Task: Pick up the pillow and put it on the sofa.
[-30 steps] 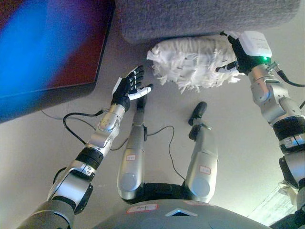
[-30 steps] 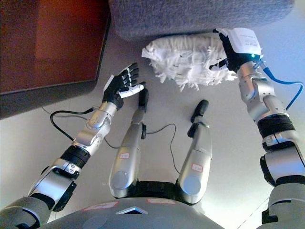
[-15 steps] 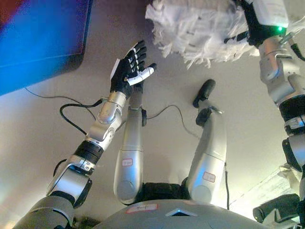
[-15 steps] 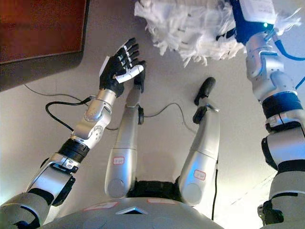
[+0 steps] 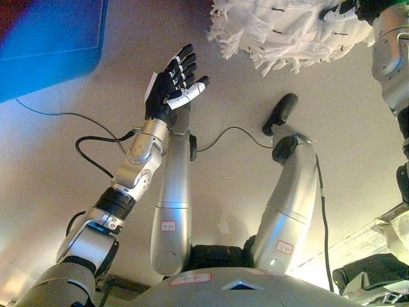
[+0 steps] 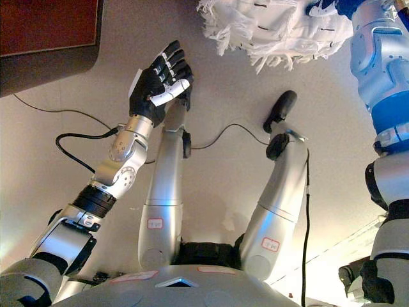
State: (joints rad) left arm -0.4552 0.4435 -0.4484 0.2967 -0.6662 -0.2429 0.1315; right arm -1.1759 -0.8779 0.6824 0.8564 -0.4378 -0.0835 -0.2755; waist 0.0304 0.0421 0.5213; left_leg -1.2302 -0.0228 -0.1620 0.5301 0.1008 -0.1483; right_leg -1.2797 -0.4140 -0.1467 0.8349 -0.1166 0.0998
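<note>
The white shaggy pillow [image 5: 287, 29] lies at the top edge of both eye views, on the beige floor. My right hand [image 5: 353, 9] is at the pillow's right end, largely cut off by the top edge. Its dark fingers are still spread at the pillow, and one white fingertip [image 6: 317, 9] shows. My left hand [image 5: 171, 86] is raised left of and below the pillow. It is open with its fingers spread, clear of the pillow and holding nothing. The sofa is out of view.
A dark red-brown panel with a black edge [image 6: 45, 38] fills the upper left corner. A pale strip [image 5: 377, 240] runs along the floor at the lower right.
The whole view has shifted and the sofa has left the top edge. The pillow, with my right hand at it, is still on the floor. My left hand stays open.
</note>
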